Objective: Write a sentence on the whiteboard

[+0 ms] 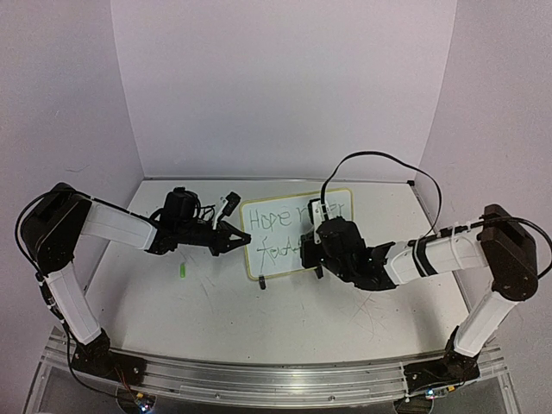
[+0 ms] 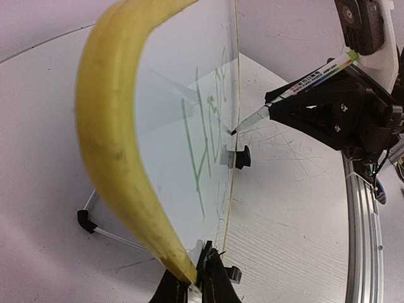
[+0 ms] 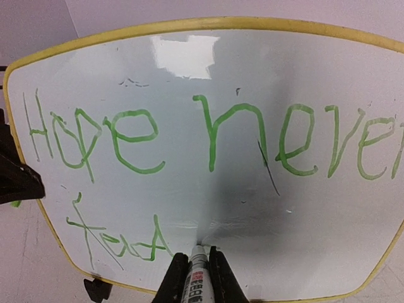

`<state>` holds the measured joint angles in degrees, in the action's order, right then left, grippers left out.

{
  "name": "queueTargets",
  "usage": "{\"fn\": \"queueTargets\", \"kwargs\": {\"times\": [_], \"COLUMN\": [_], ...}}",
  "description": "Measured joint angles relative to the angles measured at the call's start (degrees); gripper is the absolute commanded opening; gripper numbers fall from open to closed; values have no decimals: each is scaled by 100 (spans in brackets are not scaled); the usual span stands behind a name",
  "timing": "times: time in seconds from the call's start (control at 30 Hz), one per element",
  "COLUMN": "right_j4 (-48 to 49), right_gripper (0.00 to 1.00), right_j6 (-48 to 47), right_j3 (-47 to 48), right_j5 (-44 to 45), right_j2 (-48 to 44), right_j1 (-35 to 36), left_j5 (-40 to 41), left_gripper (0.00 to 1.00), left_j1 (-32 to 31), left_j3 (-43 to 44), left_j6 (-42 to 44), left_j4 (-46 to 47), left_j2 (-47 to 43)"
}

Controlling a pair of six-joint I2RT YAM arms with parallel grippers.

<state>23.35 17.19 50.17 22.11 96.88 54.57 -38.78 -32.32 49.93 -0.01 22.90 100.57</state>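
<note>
Left end effector (image 2: 201,276) pinching whiteboard (image 1: 272,233) at left rim, likely bracing it against pen pressure. Whiteboard upright on clip feet (image 1: 261,279), mid tabletop (image 1: 216,302), between arms. Sentence (image 3: 213,136): "Hope never" complete, second line reads "fad", unfinished. Right end effector (image 3: 197,278) clamped on marker (image 3: 197,268), tip touching board just right of "fad".

The whiteboard (image 1: 278,231) stands on the table (image 1: 216,315), marker (image 3: 197,268) touching its face.
</note>
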Motion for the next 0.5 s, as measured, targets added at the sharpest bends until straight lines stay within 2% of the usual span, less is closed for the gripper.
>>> {"fn": "queueTargets", "kwargs": {"times": [0.5], "right_j4": [20], "right_gripper": [0], "right_j6": [139], "right_j3": [9], "right_j5": [-196], "right_j2": [126], "right_j1": [24], "left_j5": [39], "left_gripper": [0], "left_j1": [0], "left_j3": [0], "left_j6": [-4], "left_j4": [-9], "left_j2": [0]}}
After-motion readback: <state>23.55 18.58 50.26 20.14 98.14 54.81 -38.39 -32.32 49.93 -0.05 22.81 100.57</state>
